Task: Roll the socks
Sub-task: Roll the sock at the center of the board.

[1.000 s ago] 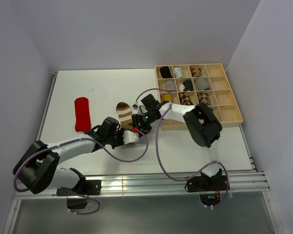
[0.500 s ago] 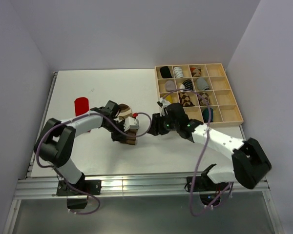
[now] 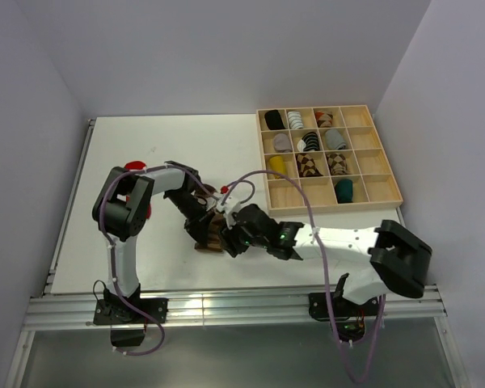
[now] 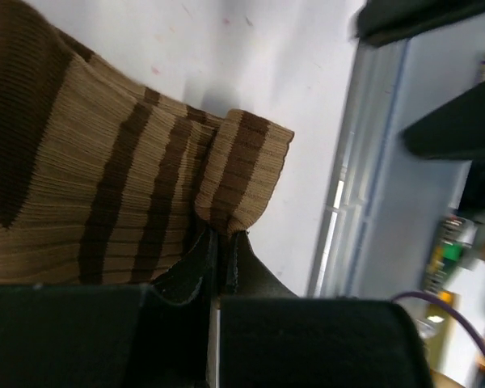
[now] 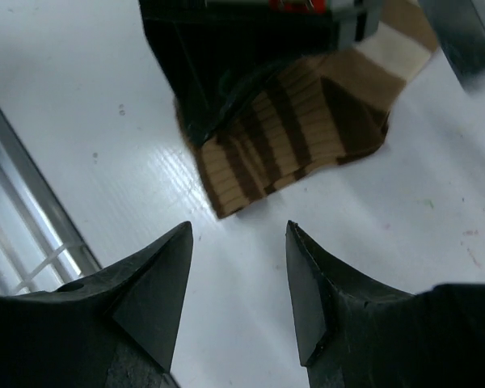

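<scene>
Left claw (image 4: 221, 242) clamps a fold of the striped sock (image 4: 105, 186); right claw (image 5: 238, 275) gapes apart near it.

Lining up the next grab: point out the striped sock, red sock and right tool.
striped sock (image 4: 105, 202): left wrist view, ribbed body.
red sock (image 3: 134, 166): top view, exposed far end.
right tool (image 5: 238, 230): right wrist view, midway between open fingertips.

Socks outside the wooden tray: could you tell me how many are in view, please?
2. The striped sock lies mid-table, pinched by the left hand; the red sock lies at the left, mostly hidden behind the left arm. More could be hidden.
</scene>
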`<state>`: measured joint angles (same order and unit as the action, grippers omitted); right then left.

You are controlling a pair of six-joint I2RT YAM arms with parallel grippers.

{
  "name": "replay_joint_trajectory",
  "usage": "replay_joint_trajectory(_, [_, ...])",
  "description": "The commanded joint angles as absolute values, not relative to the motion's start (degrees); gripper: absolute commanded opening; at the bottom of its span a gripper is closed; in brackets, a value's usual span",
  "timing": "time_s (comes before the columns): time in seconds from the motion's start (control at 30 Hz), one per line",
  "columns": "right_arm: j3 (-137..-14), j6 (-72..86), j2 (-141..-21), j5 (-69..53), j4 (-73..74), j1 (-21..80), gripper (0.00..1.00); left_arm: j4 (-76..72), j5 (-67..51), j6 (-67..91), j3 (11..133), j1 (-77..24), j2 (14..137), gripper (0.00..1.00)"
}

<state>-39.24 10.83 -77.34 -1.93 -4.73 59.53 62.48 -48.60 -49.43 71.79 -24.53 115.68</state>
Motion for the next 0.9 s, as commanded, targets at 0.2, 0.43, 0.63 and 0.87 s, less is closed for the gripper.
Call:
replay_joint_trajectory(0.2, [-52.7, 1.8, -91.4, 4.7, -1.6, 65.7, 0.57, 72.9, -45.2, -53.7, 75.7, -24.1, 123.8, 0.00])
replay_joint_trajectory(0.43, [-55.5, 1.8, -96.7, 3.3, -0.9, 68.0, 0.57, 71.7, -44.8, -51.4, 76.3, -23.9, 123.8, 0.00])
replay_joint_trajectory(0.63, [-56.0, 2.5, -100.0, 3.2, -1.8, 69.3, 0.54, 71.3, -45.0, -50.1, 77.4, -23.8, 124.3, 0.00])
replay_joint_trajectory(0.87, [-56.1, 5.3, -102.9, 4.6, -2.4, 68.9, 0.13, 66.7, -44.8, -46.0, 76.8, -23.7, 121.8, 0.12])
